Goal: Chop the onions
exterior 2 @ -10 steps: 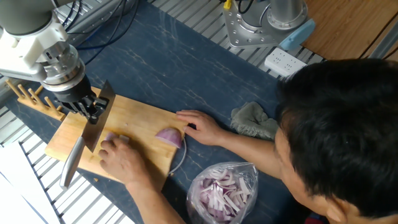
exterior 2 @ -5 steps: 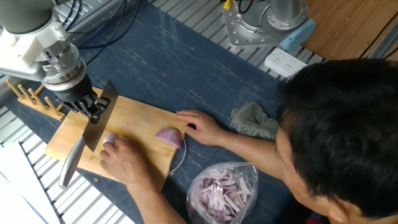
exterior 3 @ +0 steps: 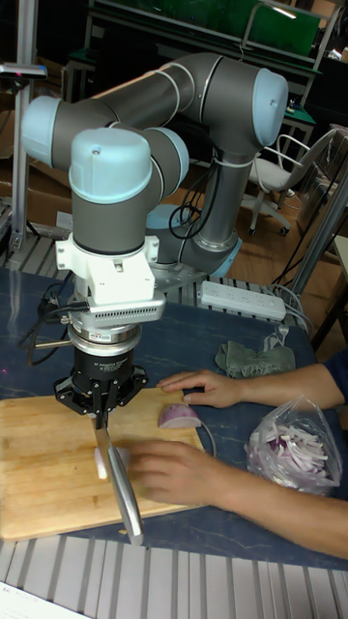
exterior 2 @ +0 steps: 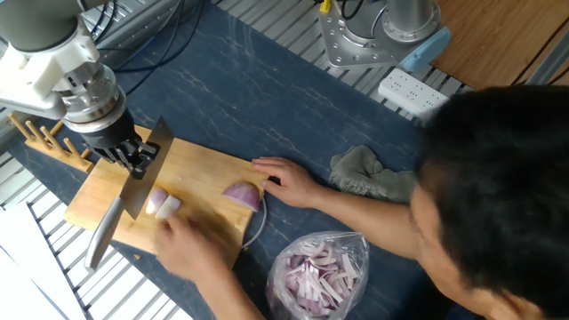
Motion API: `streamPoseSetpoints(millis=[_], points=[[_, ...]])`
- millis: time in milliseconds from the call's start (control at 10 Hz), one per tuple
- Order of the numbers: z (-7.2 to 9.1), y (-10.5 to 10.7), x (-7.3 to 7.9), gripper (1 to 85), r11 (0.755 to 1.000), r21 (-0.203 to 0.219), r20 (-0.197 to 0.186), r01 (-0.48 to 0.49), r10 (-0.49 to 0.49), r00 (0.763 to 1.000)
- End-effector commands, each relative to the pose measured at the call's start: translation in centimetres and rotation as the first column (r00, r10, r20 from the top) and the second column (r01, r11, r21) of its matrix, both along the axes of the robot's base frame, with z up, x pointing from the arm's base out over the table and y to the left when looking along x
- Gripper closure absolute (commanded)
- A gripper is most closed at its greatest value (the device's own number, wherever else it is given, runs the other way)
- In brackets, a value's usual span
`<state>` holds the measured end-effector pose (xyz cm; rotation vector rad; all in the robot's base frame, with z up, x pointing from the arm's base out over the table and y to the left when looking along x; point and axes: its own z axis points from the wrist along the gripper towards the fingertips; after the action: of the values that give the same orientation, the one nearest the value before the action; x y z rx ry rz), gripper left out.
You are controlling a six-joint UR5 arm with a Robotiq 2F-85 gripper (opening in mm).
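carefully, the gripper [exterior 2: 133, 158], clamped shut on the knife [exterior 2: 124, 203], needed a straight descent onto the pale wedge [exterior 2: 162, 204] at its 5 o'clock, clear of the person's hand [exterior 2: 191, 244]; the purple half [exterior 2: 242, 196] waited at 3 o'clock.

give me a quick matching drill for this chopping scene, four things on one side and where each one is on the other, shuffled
Things:
1. knife
2. purple onion half
3. onion strips
4. cloth

Places:
a. in the clear bag
b. on the dark mat, beside the person's forearm
c. held in the gripper
d. on the cutting board, near its right end

Pairs: 1-c, 2-d, 3-a, 4-b
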<state>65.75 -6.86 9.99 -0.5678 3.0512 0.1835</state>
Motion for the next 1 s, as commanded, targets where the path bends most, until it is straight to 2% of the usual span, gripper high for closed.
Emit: streamPoseSetpoints(millis=[0, 900], points=[[-0.23, 0.32, 0.18, 84.7, 1.0, 0.009, 0.008, 0.01, -0.01, 1.0], [-0.89, 0.51, 0.24, 84.7, 1.0, 0.009, 0.016, 0.018, -0.019, 1.0]])
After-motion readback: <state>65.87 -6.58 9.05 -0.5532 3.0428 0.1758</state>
